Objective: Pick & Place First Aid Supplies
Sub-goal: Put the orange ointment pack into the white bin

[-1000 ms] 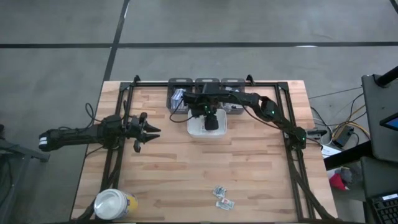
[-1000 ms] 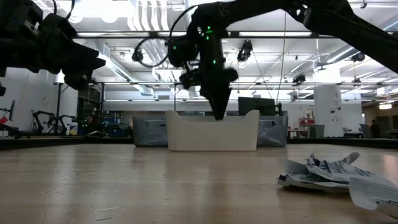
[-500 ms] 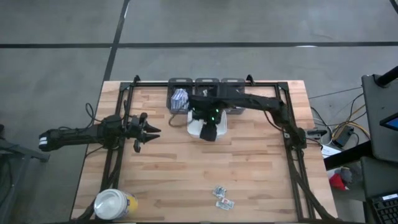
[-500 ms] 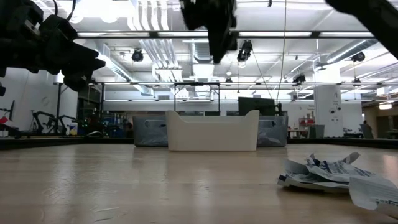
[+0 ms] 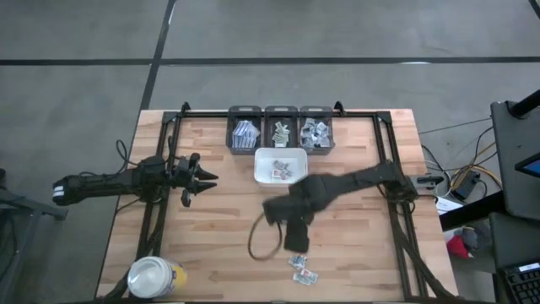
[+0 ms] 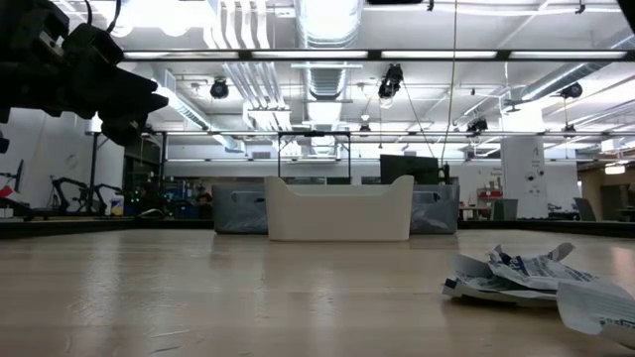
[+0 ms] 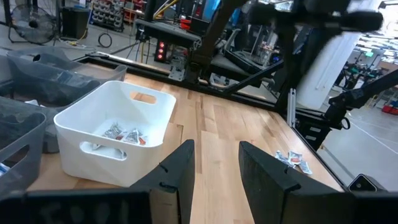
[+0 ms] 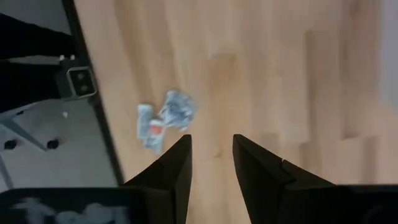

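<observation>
Several small white first aid packets [image 5: 301, 268] lie loose on the wood near the table's front edge, also in the right wrist view [image 8: 165, 119] and the low view [image 6: 526, 273]. More packets [image 7: 124, 133] lie in the white tray [image 5: 263, 176]. My right gripper [image 5: 293, 236] hangs high over the table's middle, between tray and loose packets, pointing steeply down, open and with nothing between its fingers [image 8: 211, 149]. My left gripper [image 5: 206, 179] waits at the left, level, open and holding nothing [image 7: 214, 155].
Three grey bins [image 5: 280, 129] with more packets stand in a row behind the tray at the far edge. A round yellow jar with a white lid [image 5: 156, 276] stands at the near left corner. Bare wood lies between the tray and the loose packets.
My right gripper has risen out of the white tray and swung quickly toward the table's near edge, now above the middle of the table near the loose packets. It has rolled about its own axis on the way. The tray and packets have stayed put.
</observation>
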### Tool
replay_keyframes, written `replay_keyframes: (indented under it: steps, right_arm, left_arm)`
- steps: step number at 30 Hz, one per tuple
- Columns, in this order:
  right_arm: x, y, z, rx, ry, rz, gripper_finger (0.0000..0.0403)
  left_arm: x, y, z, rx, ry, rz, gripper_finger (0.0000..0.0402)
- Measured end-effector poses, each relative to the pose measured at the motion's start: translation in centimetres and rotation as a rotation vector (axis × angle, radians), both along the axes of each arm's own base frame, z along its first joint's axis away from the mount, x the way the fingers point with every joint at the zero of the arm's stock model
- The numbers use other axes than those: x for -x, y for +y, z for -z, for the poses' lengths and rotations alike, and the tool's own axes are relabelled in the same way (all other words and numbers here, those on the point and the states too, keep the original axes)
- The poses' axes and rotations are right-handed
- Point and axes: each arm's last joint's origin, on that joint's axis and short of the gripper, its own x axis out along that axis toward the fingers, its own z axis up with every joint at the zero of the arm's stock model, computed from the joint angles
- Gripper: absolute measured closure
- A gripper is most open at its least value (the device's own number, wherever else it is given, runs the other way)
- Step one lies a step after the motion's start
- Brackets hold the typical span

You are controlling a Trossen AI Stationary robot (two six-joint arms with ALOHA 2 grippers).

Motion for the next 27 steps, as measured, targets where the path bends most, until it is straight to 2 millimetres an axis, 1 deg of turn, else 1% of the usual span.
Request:
replay_keyframes:
  steps: [5,9,12,17,20,24,27]
  right_arm:
    - [0.9,3.8,1.6,-0.011,0.054,0.057,0.0296]
    - [1.2,6.3,3.7,-0.022,0.074,0.094,0.0293]
    - [1.4,7.7,5.6,-0.031,0.089,0.128,0.0287]
    - [2.1,9.3,9.0,-0.025,0.142,0.201,0.0280]
    - [3.1,9.8,10.9,-0.005,0.211,0.249,0.0280]
    - [4.1,10.7,13.3,-0.049,0.299,0.271,0.0287]
    - [4.7,11.6,14.7,-0.070,0.308,0.284,0.0291]
  left_arm:
    - [0.0,0.0,0.0,0.000,0.000,0.000,0.0282]
    - [0.0,0.0,0.0,0.000,-0.001,0.000,0.0282]
    - [0.0,0.0,0.0,0.001,-0.001,0.000,0.0282]
    - [0.0,0.0,0.0,0.007,-0.001,-0.001,0.0282]
    - [0.0,0.0,0.0,0.007,-0.001,-0.001,0.0282]
    - [0.0,0.0,0.0,0.007,-0.001,-0.001,0.0282]
    - [0.0,0.0,0.0,0.007,-0.001,-0.001,0.0282]
